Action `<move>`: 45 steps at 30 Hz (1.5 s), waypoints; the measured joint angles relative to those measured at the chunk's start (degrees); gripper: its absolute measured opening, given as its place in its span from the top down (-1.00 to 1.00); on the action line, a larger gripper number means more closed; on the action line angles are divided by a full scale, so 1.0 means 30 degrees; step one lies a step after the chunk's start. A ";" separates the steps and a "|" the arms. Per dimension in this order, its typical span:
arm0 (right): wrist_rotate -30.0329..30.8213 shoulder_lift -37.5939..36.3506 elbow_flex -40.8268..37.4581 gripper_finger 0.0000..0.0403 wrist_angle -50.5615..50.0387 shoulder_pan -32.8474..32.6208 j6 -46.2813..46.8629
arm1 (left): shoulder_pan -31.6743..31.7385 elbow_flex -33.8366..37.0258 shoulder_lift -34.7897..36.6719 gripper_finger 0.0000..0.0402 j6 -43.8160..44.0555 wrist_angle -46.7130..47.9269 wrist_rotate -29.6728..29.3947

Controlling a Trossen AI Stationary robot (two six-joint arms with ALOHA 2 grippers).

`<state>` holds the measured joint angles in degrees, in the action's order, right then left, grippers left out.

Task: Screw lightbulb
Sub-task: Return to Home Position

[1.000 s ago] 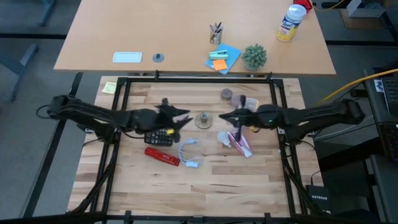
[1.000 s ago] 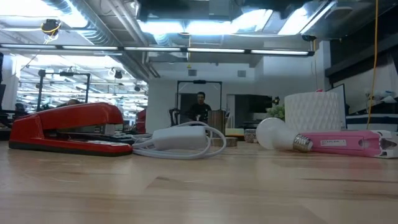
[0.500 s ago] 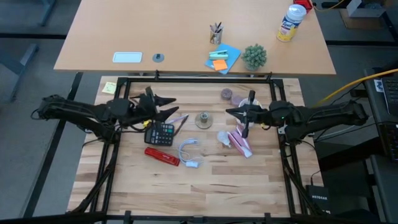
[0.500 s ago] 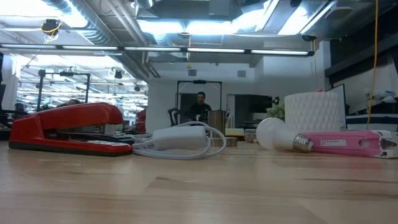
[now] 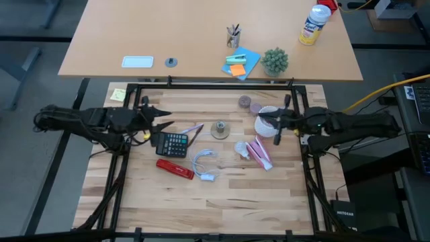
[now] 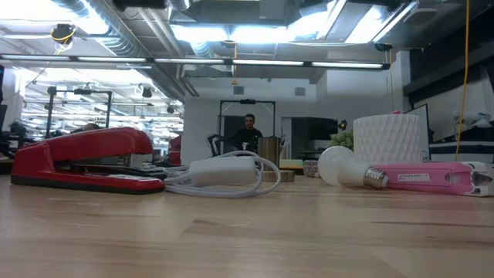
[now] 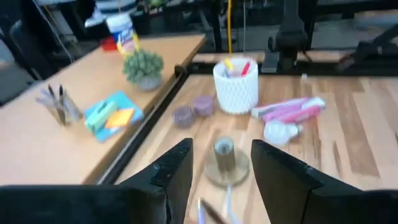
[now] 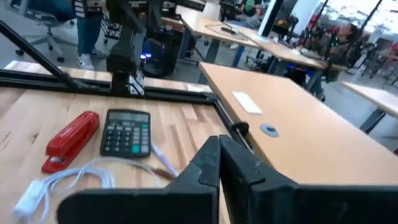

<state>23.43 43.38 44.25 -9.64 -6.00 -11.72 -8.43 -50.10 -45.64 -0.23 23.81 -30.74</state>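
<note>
The lightbulb (image 5: 240,148) is small and white with a metal screw end (image 6: 376,177). It lies on its side on the table beside a pink packet (image 6: 432,176), and the left wrist view shows the lightbulb (image 7: 280,131) too. The round grey socket base (image 5: 219,129) stands at the table's middle, straight ahead of my left gripper in its wrist view, where the socket base (image 7: 224,163) lies beyond the fingers. My left gripper (image 5: 164,117) hovers open over the left side, above the calculator's far edge. My right gripper (image 5: 260,120) hovers shut at the right, by the white cup. Neither holds anything.
A black calculator (image 5: 173,144), a red stapler (image 5: 175,168) and a white coiled cable with its plug (image 5: 203,163) lie left of the middle. A white patterned cup (image 7: 236,84) holding pens and two small round lids (image 5: 248,103) sit at the far right. A black frame (image 5: 215,85) rims the table.
Both arms have drawn back from the socket base and risen. My left gripper has gone toward the table's left edge and uncovered the calculator. My right gripper has gone toward the right edge. The lightbulb and the socket base have stayed where they were.
</note>
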 joint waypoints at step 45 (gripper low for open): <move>-0.2591 -0.6660 -1.4520 0.96 0.5109 -0.0001 0.8828 | -0.0044 1.6500 1.0198 0.23 0.1507 -0.9196 0.1680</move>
<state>15.66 23.40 0.69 5.68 -6.00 14.76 -8.56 -0.60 -15.04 4.29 -3.78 -25.70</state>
